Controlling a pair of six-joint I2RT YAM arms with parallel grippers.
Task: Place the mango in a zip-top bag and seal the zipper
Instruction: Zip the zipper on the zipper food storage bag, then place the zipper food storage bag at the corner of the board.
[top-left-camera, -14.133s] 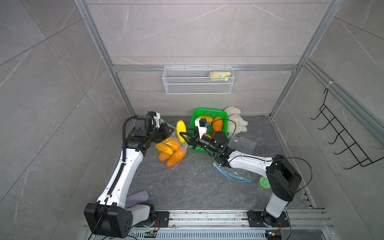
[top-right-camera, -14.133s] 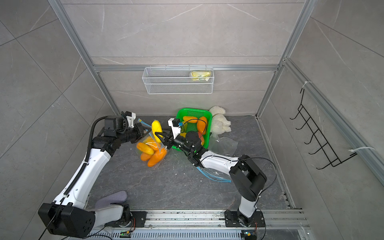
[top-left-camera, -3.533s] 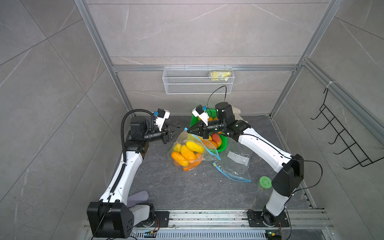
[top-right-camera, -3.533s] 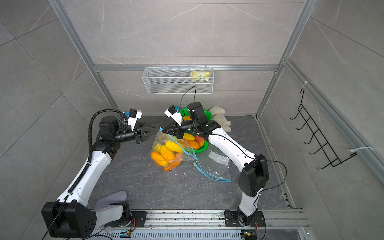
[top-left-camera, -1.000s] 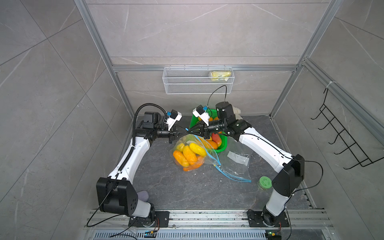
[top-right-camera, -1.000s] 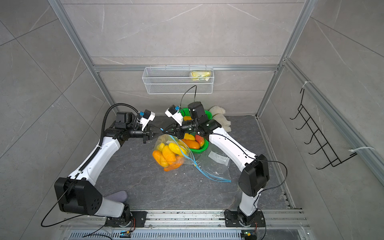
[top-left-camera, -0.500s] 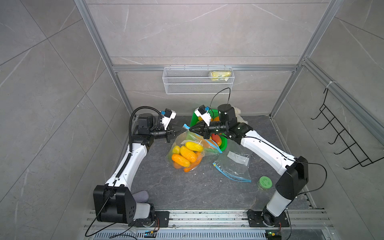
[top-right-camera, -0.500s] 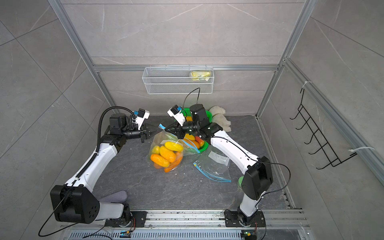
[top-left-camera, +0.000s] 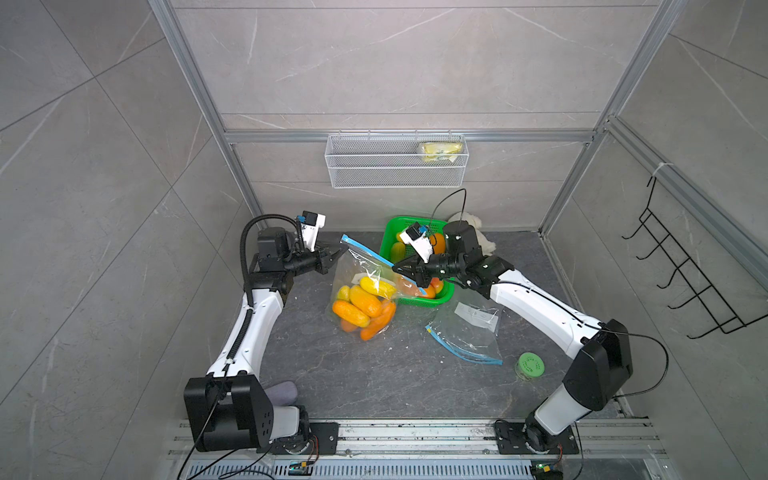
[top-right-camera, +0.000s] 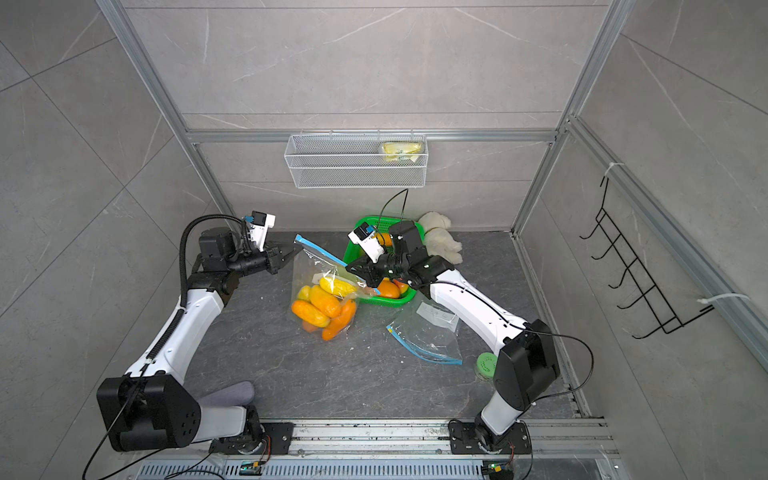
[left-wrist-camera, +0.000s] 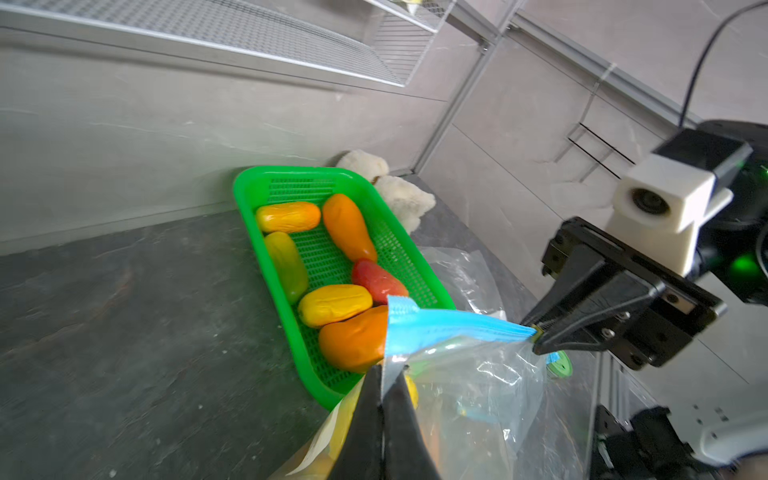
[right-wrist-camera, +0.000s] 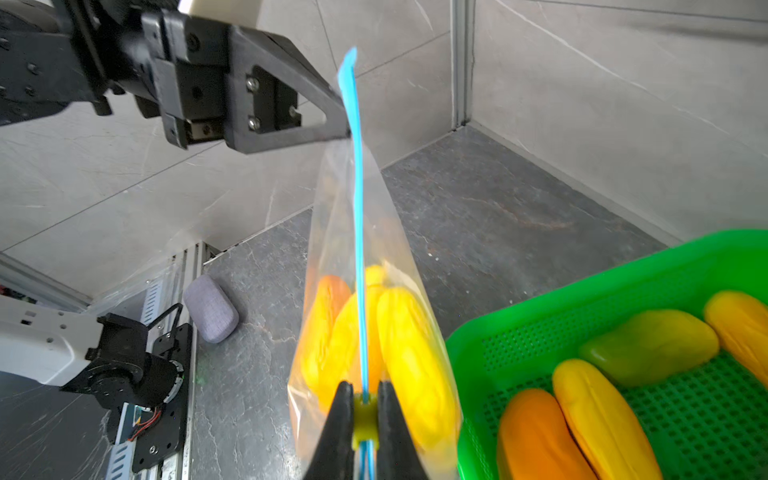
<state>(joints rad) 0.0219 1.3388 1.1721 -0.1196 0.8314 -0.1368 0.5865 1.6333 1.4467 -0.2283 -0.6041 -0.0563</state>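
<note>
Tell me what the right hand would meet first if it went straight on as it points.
The right hand, shut on the slider, points along the blue zipper of the zip-top bag. At its far end the left hand pinches the bag, so probably that hand first; depth is unclear.

Your layout, left to right
You have the zip-top bag (top-left-camera: 353, 266), mangoes (top-left-camera: 365, 301) in it, left of the basket (top-left-camera: 440, 298); a second bag (top-left-camera: 465, 336) lies before the basket, a plush toy (top-right-camera: 438, 241) at its back right.

The left arm (top-left-camera: 259, 320) and right arm (top-left-camera: 540, 309) are showing white shells, black joints, looping black cables (top-left-camera: 268, 216) and white wrist cameras (top-left-camera: 311, 227).
</note>
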